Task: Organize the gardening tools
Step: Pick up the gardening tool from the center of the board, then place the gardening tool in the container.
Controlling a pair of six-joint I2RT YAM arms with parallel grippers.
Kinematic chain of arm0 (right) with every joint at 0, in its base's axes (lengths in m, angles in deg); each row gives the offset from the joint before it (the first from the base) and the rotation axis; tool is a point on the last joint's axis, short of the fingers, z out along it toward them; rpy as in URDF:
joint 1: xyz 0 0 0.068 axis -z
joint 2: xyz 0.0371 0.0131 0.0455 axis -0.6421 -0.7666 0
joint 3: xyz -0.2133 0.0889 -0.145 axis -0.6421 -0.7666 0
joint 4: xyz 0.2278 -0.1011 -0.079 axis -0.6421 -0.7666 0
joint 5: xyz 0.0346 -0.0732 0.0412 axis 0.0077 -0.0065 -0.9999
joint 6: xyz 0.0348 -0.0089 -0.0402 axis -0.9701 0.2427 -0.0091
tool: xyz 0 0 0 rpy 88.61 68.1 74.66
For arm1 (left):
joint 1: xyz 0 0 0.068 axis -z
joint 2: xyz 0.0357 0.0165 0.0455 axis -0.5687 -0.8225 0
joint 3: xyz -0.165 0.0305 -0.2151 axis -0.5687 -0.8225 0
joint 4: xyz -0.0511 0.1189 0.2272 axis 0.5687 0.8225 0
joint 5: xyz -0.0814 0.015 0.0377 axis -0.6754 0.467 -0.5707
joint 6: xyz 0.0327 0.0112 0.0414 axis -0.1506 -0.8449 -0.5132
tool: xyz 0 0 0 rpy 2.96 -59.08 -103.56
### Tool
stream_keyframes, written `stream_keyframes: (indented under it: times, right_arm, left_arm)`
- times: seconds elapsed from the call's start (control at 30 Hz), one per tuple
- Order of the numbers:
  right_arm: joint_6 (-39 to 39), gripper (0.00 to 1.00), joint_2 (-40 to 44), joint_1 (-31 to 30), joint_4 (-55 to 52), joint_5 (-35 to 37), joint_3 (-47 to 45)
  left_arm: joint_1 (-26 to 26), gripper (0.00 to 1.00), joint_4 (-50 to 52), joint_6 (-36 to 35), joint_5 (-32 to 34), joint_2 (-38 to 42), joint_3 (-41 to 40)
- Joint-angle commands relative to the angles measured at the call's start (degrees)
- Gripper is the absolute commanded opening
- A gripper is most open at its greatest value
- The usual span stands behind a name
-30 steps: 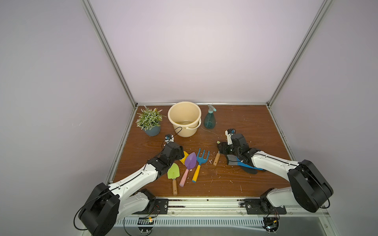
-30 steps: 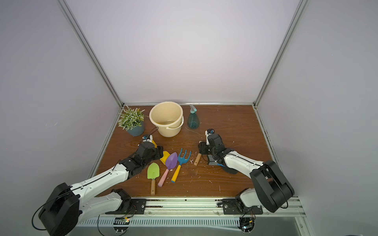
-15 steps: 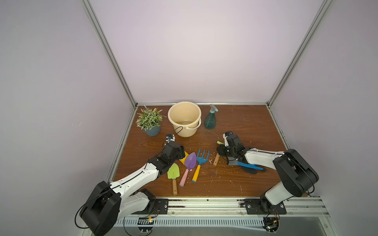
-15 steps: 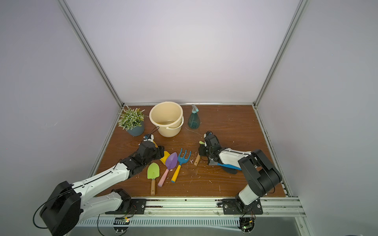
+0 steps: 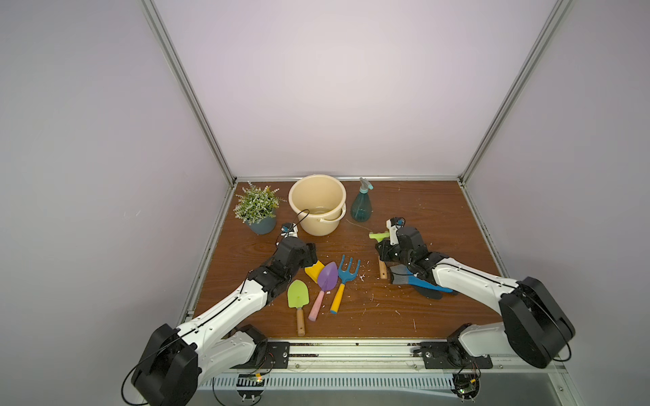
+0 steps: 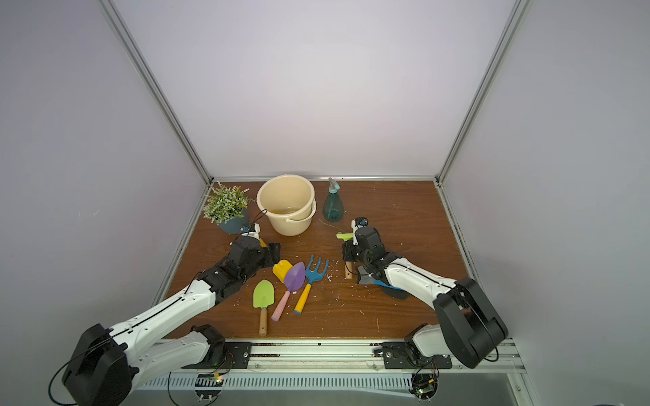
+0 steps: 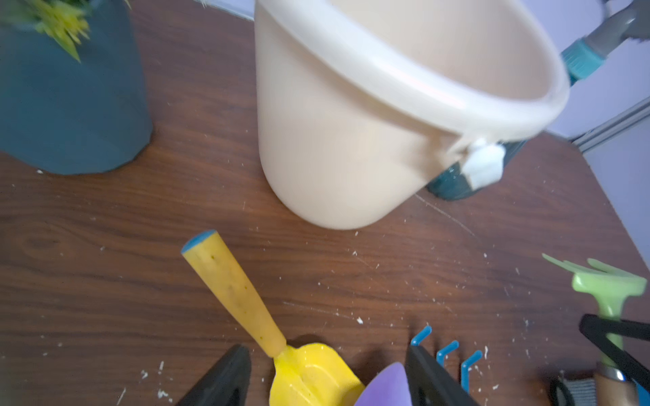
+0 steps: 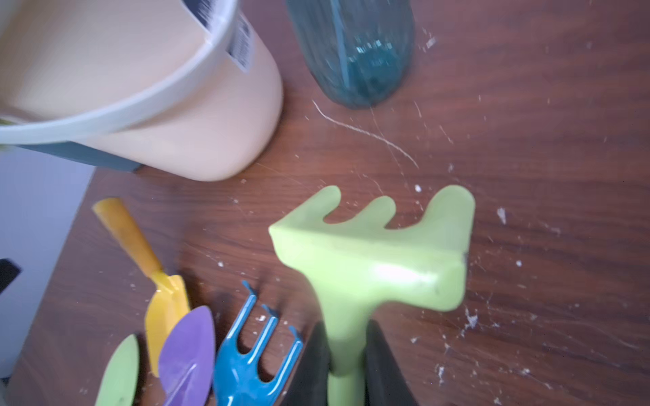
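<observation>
Glossy plastic fork (image 8: 246, 369) lies on wood-grain table (image 8: 527, 140).

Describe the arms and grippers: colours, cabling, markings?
The left arm and right arm have white link shells, black joints and bulky rounded black shoulder housings. Thin black cables run along each. The left gripper and right gripper have black wedge-shaped fingers. No markings legible.

Both top views look steeply down from high above the front edge, taking in the whole brown wooden worktop (image 5: 432, 204). Each wrist view sits low and close, facing the cream plastic bucket (image 7: 334, 140); both also share the lime-green pronged hoe (image 8: 373, 253).
</observation>
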Motion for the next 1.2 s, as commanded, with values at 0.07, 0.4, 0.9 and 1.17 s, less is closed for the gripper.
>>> stream_keyframes:
  times: [0.07,0.4,0.9,1.17]
  right_arm:
    - [9.4,0.10,4.4,-2.9,0.5,-1.4,9.5]
    - [14.9,0.11,-15.0,-3.8,4.5,-9.0,41.1]
    - [13.6,0.11,-59.2,-4.7,-0.7,-15.1,94.3]
    - [15.0,0.14,-59.5,-6.2,6.1,-15.4,85.2]
  left_arm:
    - [-3.8,0.75,3.9,-3.0,-1.1,2.9,4.3]
    - [-5.5,0.74,5.9,-0.8,-0.3,6.3,4.0]
    - [-5.6,0.75,10.1,2.1,2.6,12.1,2.3]
    - [-5.7,0.75,10.1,1.4,3.3,11.7,2.2]
